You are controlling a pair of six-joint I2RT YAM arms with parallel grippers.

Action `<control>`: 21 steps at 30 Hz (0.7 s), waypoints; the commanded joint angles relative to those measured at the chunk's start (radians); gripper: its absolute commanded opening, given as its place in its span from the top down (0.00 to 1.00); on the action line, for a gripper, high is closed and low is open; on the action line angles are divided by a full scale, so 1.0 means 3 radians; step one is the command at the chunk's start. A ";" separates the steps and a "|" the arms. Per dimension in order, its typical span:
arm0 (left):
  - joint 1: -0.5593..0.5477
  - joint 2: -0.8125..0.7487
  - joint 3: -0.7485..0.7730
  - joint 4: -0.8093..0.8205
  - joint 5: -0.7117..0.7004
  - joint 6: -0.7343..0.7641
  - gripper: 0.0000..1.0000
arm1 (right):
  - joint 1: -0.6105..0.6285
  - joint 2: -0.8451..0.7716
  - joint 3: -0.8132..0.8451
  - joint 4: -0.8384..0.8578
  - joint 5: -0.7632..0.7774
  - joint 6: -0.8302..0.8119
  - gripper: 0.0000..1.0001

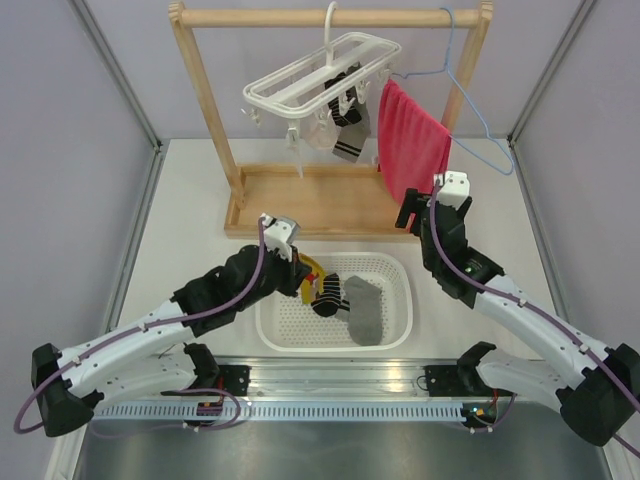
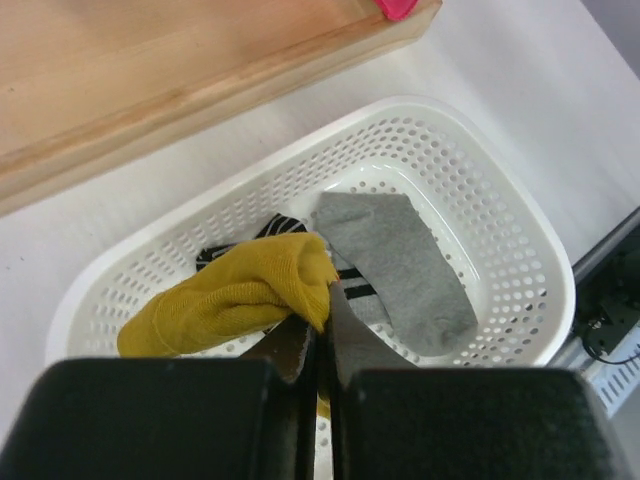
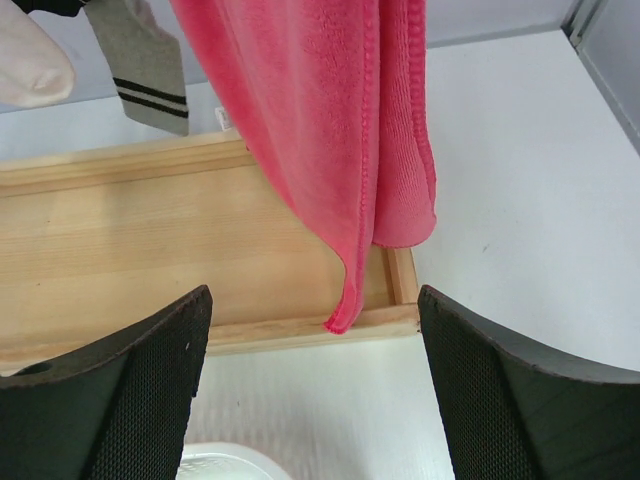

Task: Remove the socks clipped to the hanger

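Note:
The white frame hanger (image 1: pixel 320 72) hangs by its hook from the wooden rail, with a grey sock with dark-striped cuff (image 1: pixel 350 135) and a cream sock (image 1: pixel 322 135) still clipped under it; both show in the right wrist view, grey sock (image 3: pixel 140 65) and cream sock (image 3: pixel 30 60). My left gripper (image 1: pixel 305 275) is shut on a mustard yellow sock (image 2: pixel 240 290) over the white basket (image 2: pixel 470 190). A grey sock (image 2: pixel 400 265) and a black-and-white striped sock (image 1: pixel 326 295) lie in the basket. My right gripper (image 1: pixel 415 212) is open and empty, below the red towel (image 3: pixel 330 130).
The wooden rack's base tray (image 1: pixel 310 200) sits behind the basket (image 1: pixel 400 300). A thin blue wire hanger (image 1: pixel 480 130) carries the red towel (image 1: pixel 410 145) at the rail's right end. Vertical frame posts stand at the table's far corners.

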 commanded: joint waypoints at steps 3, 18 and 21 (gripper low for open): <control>0.0017 -0.0231 -0.0312 -0.0206 0.0097 -0.0500 0.98 | -0.0131 -0.0121 -0.0222 0.0042 -0.0297 0.0322 0.13; 0.0012 -0.0058 -0.0666 -0.0319 0.0025 -0.0899 0.00 | -0.0428 -0.0336 -0.0862 0.0164 -0.0578 0.0635 0.13; 0.0012 -0.0093 -0.0635 -0.0334 -0.0031 -0.0904 0.00 | -0.0474 -0.0321 -0.0913 0.0231 -0.0630 0.0655 0.12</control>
